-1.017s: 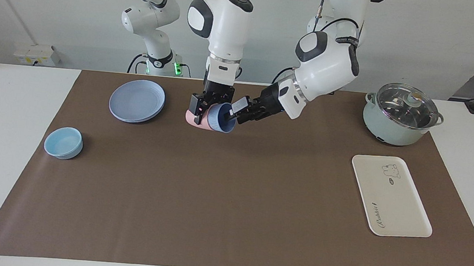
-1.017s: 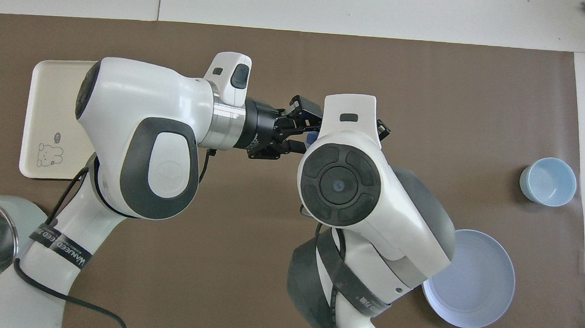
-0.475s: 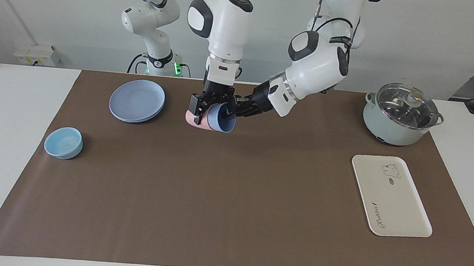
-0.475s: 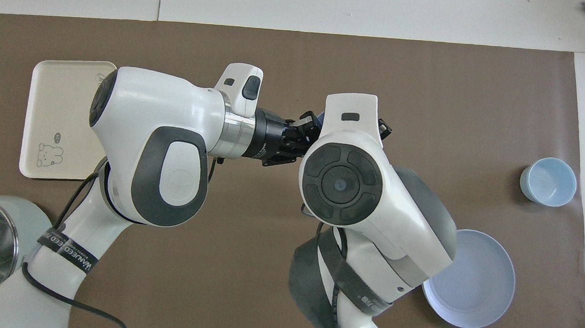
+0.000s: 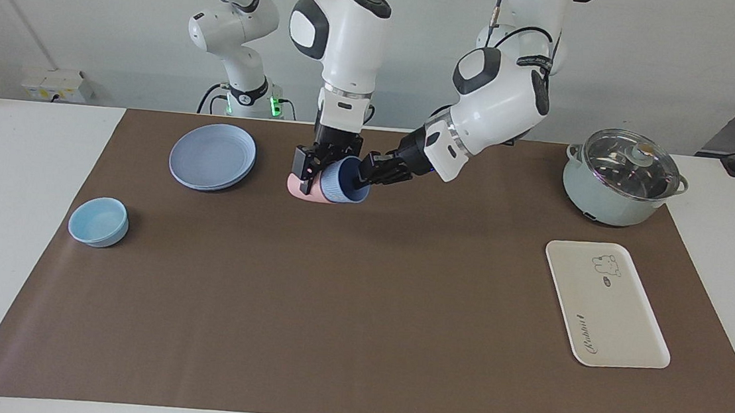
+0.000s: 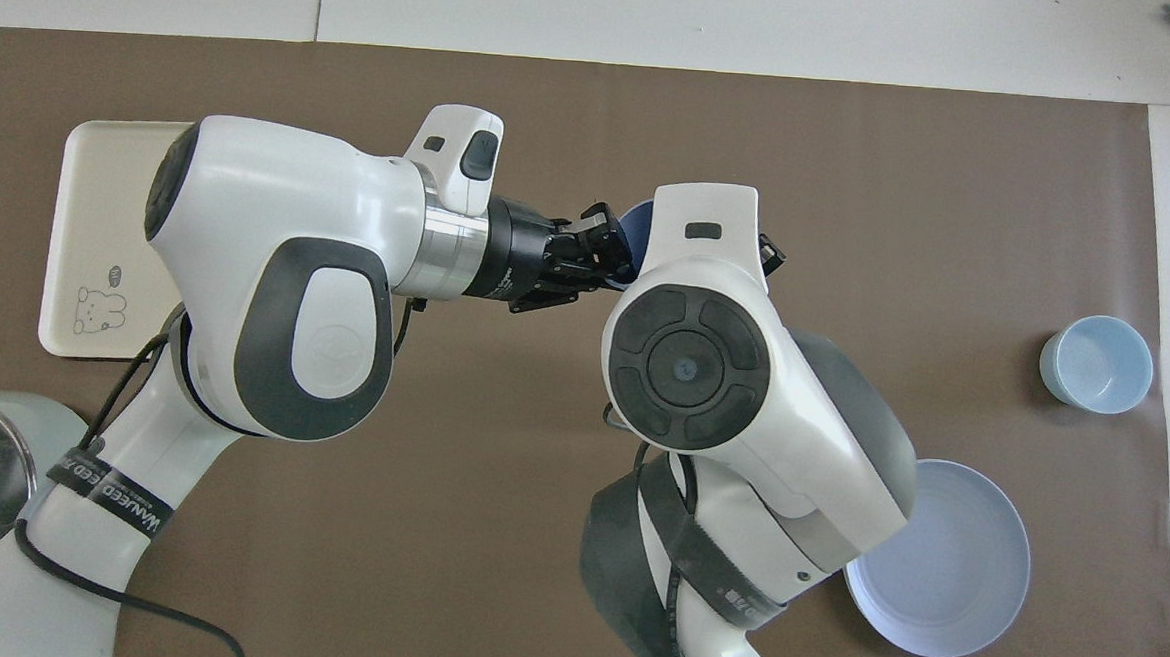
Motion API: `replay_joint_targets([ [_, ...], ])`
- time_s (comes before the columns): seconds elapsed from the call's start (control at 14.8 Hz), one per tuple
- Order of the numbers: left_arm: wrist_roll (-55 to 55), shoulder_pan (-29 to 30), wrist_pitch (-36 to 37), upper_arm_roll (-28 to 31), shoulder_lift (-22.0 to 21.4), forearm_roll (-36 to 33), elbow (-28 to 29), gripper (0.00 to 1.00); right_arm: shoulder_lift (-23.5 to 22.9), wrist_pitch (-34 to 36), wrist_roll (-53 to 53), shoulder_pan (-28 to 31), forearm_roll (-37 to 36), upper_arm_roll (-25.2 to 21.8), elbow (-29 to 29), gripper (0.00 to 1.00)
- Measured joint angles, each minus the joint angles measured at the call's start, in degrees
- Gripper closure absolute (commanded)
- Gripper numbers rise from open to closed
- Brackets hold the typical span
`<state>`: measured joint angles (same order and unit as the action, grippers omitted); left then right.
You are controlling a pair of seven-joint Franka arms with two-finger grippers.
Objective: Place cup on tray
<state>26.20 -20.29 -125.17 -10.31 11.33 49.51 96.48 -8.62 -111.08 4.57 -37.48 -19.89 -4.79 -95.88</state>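
Two grippers split the nested cups

Right gripper [image 5: 309, 168] pins the pink cup [image 5: 299, 186] in clamped jaws; left gripper [image 5: 365, 171] jaws grip the cup [image 5: 346, 188] at its rim, freeing it; tray [image 5: 605, 304] lies well apart.

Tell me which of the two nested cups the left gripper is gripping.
The periwinkle-blue cup: the left gripper pinches its open rim. The pink cup it sits in is clamped by the right gripper.
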Motion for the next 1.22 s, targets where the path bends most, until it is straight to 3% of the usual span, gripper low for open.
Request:
replay_joint_targets([
  [0.27,-0.21,7.39,1.86,0.48,0.98,-1.11,-4.93,1.0,-0.2,-0.41,0.0,0.22,-0.03,0.09,-0.01,1.0],
  [0.68,-1.86,15.49,1.46,0.84,4.4,-20.3,-8.48,1.0,-0.66,-8.13,-1.01,5.07,2.87,0.03,-0.11,1.0],
  [0.88,-12.24,22.57,1.42,0.99,4.76,-25.64,-8.6,1.0,-1.96,-15.05,4.18,10.91,11.25,-0.04,-0.44,1.0],
  [1.22,-21.58,30.89,1.37,1.12,4.93,-31.43,-7.97,1.0,-3.8,-28.69,28.73,22.49,38.08,-0.25,-5.39,1.0],
])
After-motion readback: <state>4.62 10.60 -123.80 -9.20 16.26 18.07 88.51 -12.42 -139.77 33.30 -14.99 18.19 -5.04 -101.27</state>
